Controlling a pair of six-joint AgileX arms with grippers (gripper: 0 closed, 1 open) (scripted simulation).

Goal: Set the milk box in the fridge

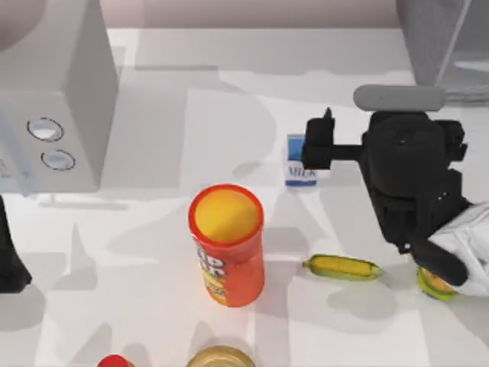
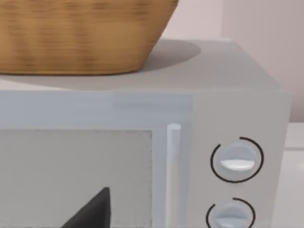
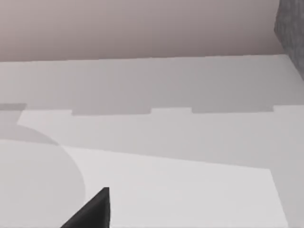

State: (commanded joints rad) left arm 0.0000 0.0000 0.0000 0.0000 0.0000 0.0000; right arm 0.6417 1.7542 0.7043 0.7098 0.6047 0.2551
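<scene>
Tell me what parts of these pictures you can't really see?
- Milk box, top view: the right gripper covers its right side; whether the fingers grip it is unclear.
- Fridge, top view: cut off by the top right corner.
- Red thing and yellow lid, top view: cut by the bottom edge.
- Left arm, top view: cut by the left edge.

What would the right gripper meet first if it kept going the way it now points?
Probably the wall behind the table: the right gripper points toward the table's back and only bare table lies before it.

Blue-and-white milk box (image 1: 299,162)
</scene>
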